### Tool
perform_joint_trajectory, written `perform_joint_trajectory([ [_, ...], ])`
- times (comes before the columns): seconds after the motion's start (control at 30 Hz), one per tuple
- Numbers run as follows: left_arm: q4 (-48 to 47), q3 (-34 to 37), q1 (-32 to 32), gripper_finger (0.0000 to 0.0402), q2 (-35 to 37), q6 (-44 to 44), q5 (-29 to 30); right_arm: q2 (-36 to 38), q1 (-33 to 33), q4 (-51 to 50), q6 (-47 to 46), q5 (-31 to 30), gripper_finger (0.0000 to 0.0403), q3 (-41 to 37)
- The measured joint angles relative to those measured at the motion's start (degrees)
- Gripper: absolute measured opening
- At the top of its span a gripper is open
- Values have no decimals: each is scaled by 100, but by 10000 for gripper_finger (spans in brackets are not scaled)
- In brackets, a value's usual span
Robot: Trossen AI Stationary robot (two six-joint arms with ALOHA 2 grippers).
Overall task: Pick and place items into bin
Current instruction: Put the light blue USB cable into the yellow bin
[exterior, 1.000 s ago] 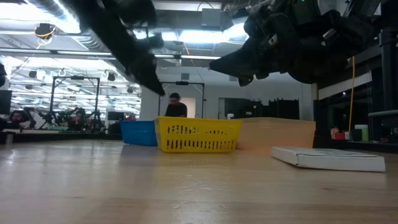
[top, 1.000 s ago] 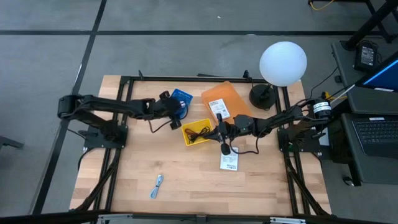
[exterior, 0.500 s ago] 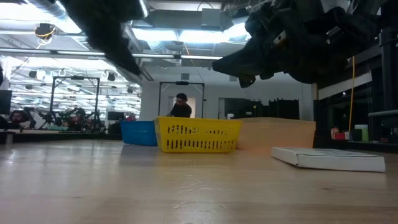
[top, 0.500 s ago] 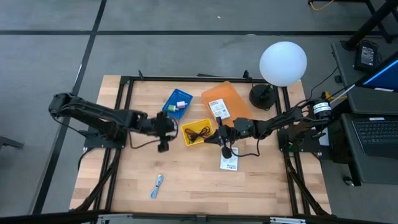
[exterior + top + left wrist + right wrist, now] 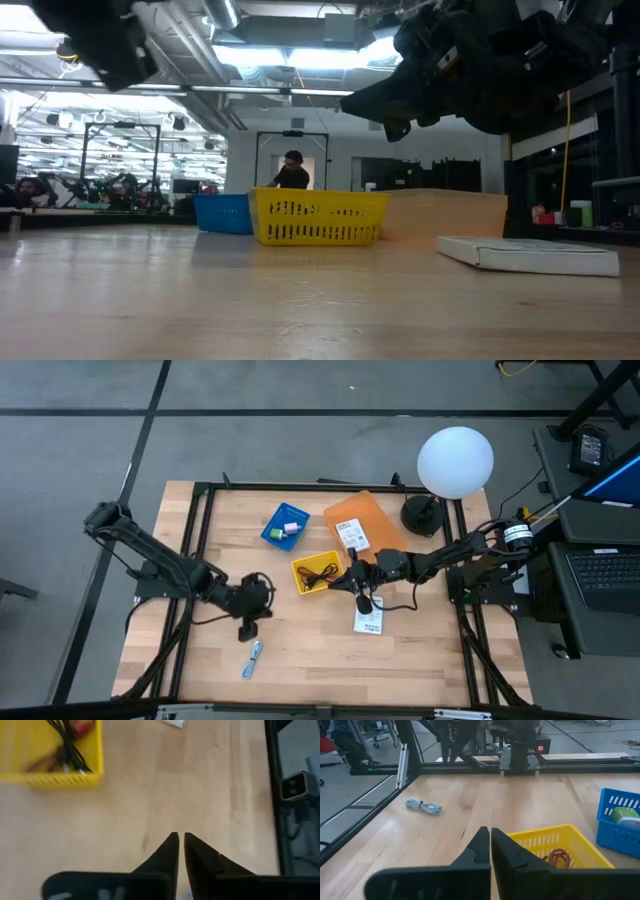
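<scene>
A yellow bin (image 5: 297,575) at the table's middle holds a black cord (image 5: 70,750) and a dark-red cord (image 5: 559,856). Behind it, a blue bin (image 5: 272,532) holds a green piece (image 5: 622,815) and a white item. One white packet (image 5: 368,622) lies flat on the table, another (image 5: 352,535) lies on an orange envelope (image 5: 372,512). A blue-silver piece (image 5: 252,658) lies near the front edge. My left gripper (image 5: 248,630) hovers shut and empty, above bare wood just behind that piece. My right gripper (image 5: 362,600) hangs shut and empty between the yellow bin and the near white packet.
A lamp with a white globe (image 5: 455,460) stands at the far right corner on a dark base (image 5: 420,515). A black frame (image 5: 200,490) runs round the table. Bare wood lies at the near left and near right. A person (image 5: 292,172) stands in the room beyond.
My left gripper has swung from over the blue bin toward the table's near edge and a little left, ending behind the blue-silver piece. The blue bin now shows uncovered. My right arm has kept still.
</scene>
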State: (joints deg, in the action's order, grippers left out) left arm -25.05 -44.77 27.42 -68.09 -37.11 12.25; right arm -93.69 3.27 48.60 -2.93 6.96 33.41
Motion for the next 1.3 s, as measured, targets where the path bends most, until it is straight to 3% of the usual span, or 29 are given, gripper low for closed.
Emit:
perform_joint_trajectory([
  [0.3, -3, 2, 698, 3, -440, -2037, -531, 0, 11, -2, 23, -219, 0, 0],
  [0.43, -9, -7, 847, 1, -734, -3080, -1014, 0, 11, -90, 35, -584, 0, 0],
  [0.67, -92, -416, 1018, 2, -1349, -4379, -1727, 0, 11, -108, 190, -654, 0, 0],
  [1.0, -1239, -1771, 1208, 1, -2185, -5374, -1471, -62, 35, -148, 5, -646, 0, 2],
  [1.3, -1782, -2358, 1582, 3, -2876, -5874, -1328, -842, 114, 176, -708, -647, 0, 5],
])
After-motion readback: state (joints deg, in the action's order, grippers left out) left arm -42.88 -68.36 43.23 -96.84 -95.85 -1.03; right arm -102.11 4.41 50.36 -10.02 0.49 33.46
